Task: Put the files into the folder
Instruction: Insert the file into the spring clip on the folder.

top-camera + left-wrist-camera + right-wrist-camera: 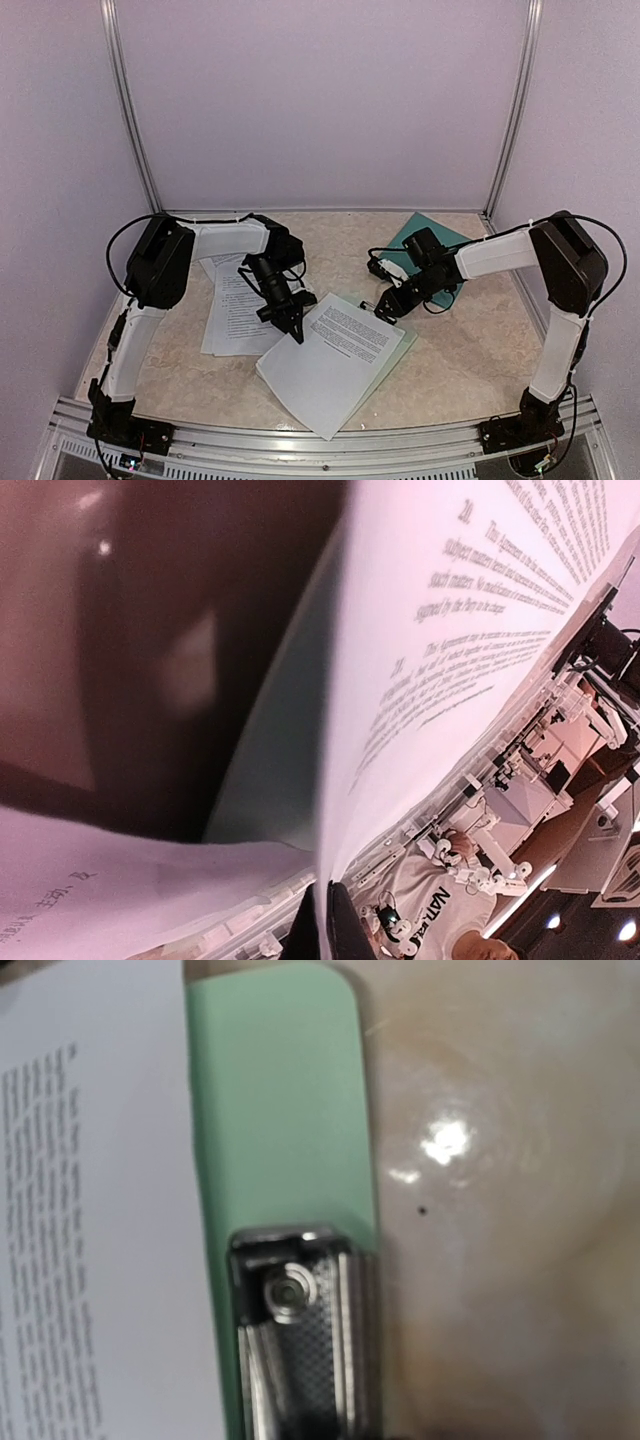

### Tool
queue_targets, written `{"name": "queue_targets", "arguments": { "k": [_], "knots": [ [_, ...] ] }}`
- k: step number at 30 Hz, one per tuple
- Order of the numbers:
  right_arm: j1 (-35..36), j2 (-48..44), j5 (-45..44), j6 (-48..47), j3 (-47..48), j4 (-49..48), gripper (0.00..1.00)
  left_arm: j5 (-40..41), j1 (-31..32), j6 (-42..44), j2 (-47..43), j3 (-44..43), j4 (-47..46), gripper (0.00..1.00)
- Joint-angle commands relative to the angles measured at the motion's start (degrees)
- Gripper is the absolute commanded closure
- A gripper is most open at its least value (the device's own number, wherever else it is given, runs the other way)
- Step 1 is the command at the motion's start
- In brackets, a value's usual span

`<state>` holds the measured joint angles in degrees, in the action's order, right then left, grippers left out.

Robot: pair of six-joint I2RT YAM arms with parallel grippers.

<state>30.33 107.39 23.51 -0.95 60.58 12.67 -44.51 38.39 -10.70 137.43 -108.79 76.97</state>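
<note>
The left fingers are pressed together, pinching the edge of a printed sheet that lies over the one mint-green clipboard. The right fingers sit at its silver clip; I cannot tell if they grip it. A second pile of files, its count unclear, lies left on the desk. The one teal folder lies behind, partly hidden by the right arm.

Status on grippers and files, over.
Left gripper shut on sheet. Right gripper over clipboard clip, grip unclear. Folder behind right arm.
</note>
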Motion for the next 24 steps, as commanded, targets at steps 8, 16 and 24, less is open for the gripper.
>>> {"name": "queue_targets", "arguments": {
  "k": [8,16,24],
  "knots": [
    [0.46,-1.37,1.13,-0.11,-0.55,2.22,1.00,3.47,0.48,0.23,-0.21,-0.78,5.06,1.00],
    [-0.03,-0.46,4.24,0.53,-1.07,1.54,1.00,3.56,0.04,0.33,1.36,-1.89,5.98,1.00],
    [-0.27,0.46,7.07,0.83,-1.32,0.13,1.00,4.19,0.01,0.25,1.16,-1.22,5.99,1.00]
  ]
}}
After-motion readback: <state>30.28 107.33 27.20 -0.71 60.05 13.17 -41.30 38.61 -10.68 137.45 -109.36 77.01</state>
